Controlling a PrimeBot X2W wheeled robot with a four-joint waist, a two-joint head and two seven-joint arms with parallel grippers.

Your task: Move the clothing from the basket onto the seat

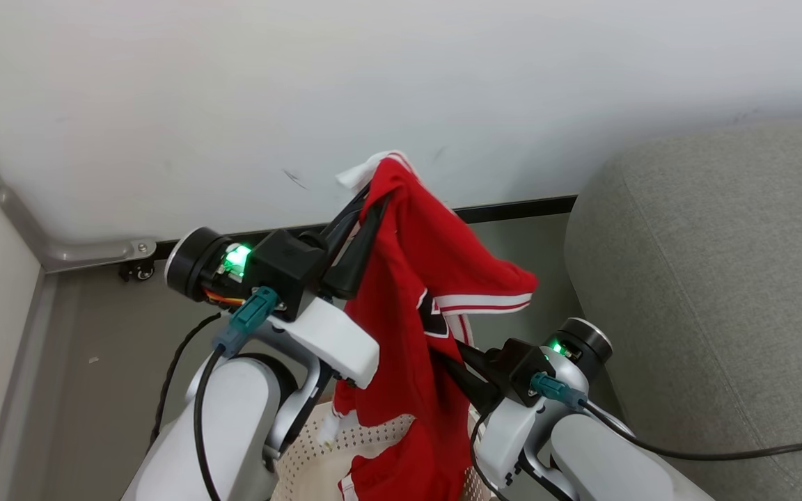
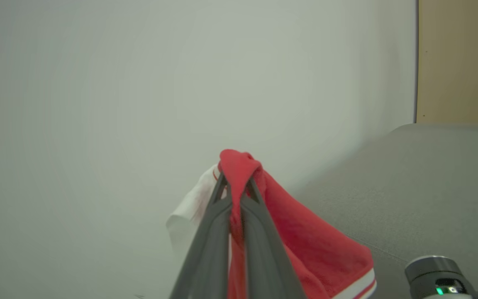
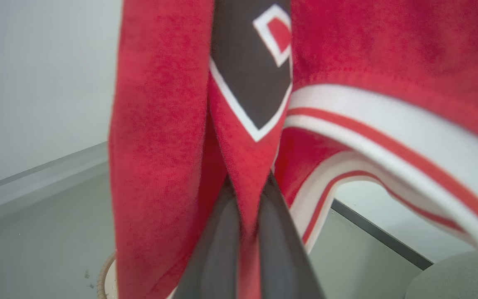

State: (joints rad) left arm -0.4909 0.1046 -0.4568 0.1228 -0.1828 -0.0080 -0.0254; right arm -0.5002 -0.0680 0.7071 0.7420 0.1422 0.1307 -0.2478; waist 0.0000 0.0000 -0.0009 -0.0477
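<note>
The red clothing [image 1: 408, 278] hangs from my left gripper [image 1: 376, 191], which is shut on its top fold well above the basket [image 1: 310, 452]. In the left wrist view the fingers [image 2: 235, 182] pinch red cloth [image 2: 305, 232], with a white lining beside them. Lower down, my right gripper [image 1: 453, 351] is shut on the same garment beside its black lettering; the right wrist view shows the fingers [image 3: 249, 182] closed on a red fold [image 3: 160, 124]. The garment's lower end trails into the cream perforated basket. The grey seat [image 1: 721, 278] lies to the right.
A white wall [image 1: 401, 83] stands close behind, with a black baseboard [image 1: 512, 207]. A metal rail with a small caster [image 1: 138, 270] runs along the left. A black cable [image 1: 756, 452] crosses the seat's front. The grey floor [image 1: 108, 362] lies at the left.
</note>
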